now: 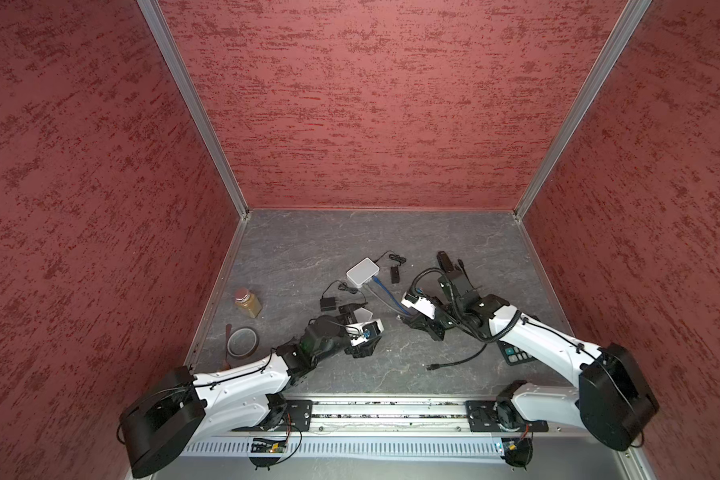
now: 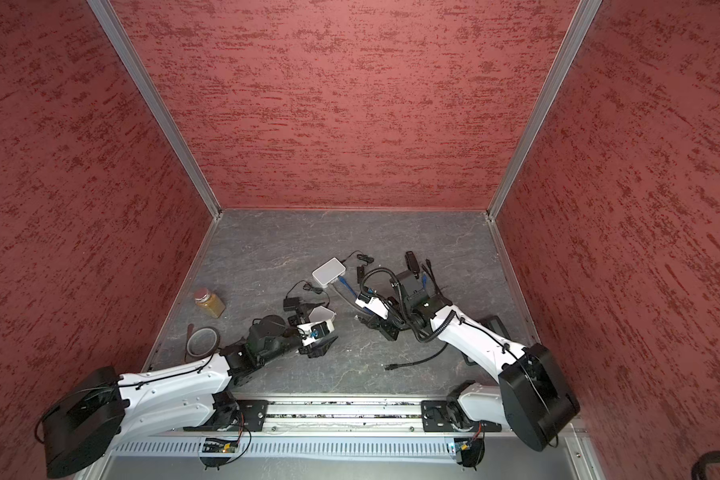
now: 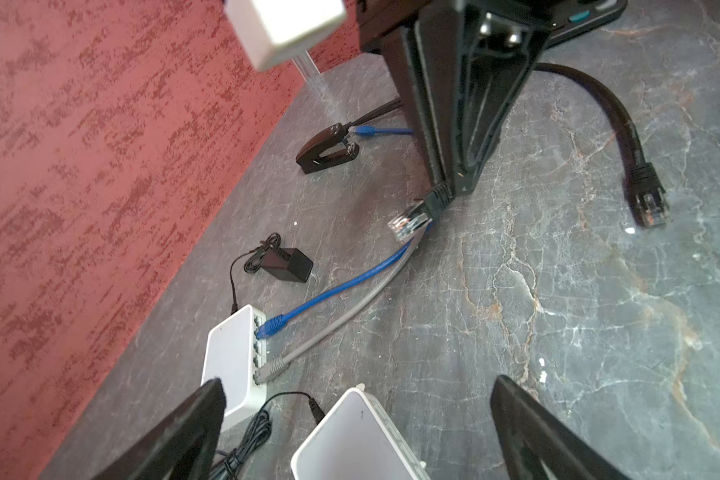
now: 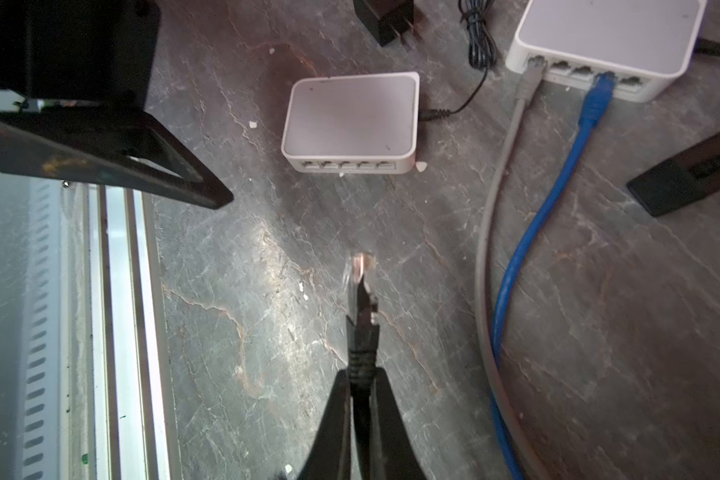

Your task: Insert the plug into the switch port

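We've got both arms folded at elbows, forearms reaching in toward middle. Our left arm (image 1: 242, 382) low, left claw (image 3: 358, 381) spread wide. Right arm (image 1: 545, 336) wrist dipped, right claw (image 4: 360, 374) pinched tight, tip angled down. Claws point toward each other, clearly apart.

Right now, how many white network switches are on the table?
2. The near switch faces the plug held by the right gripper, ports free; the far switch has a grey cable and a blue cable plugged in. None seem hidden.
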Robot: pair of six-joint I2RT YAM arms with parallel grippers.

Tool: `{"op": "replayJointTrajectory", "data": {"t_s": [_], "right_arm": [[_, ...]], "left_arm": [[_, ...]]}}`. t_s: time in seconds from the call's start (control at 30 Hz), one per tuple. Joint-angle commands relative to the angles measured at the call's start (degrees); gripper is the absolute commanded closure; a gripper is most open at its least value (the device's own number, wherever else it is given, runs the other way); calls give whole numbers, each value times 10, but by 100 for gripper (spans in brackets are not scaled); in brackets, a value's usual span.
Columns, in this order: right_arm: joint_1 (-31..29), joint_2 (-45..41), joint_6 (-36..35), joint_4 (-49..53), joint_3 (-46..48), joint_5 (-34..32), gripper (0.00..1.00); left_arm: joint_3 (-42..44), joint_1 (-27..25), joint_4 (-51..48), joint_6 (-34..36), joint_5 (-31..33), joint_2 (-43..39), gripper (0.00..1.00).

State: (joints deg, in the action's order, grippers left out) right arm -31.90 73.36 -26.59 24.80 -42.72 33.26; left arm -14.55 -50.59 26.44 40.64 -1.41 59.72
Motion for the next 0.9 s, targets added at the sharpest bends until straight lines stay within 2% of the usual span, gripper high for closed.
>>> {"op": "replayJointTrajectory", "data": {"t_s": [0.0,0.17,0.3,0.47,0.87], "right_arm": [[4,9,2,7,-20,53,100],[3,22,-10,25,-31,66,100],[3,26,-16,28,-33,65,100],[3,25,-16,29,-34,74,100],[3,13,-25,44,-35,102,100]], "left_arm": [[-6,-9,61,87,-18,17,2],[-22,-24,78,139,-4,53,9],[-60,-30,39,170,-1,88,25],[-75,-32,65,197,-14,130,29],[-109,-33,48,217,-40,174,42]]}}
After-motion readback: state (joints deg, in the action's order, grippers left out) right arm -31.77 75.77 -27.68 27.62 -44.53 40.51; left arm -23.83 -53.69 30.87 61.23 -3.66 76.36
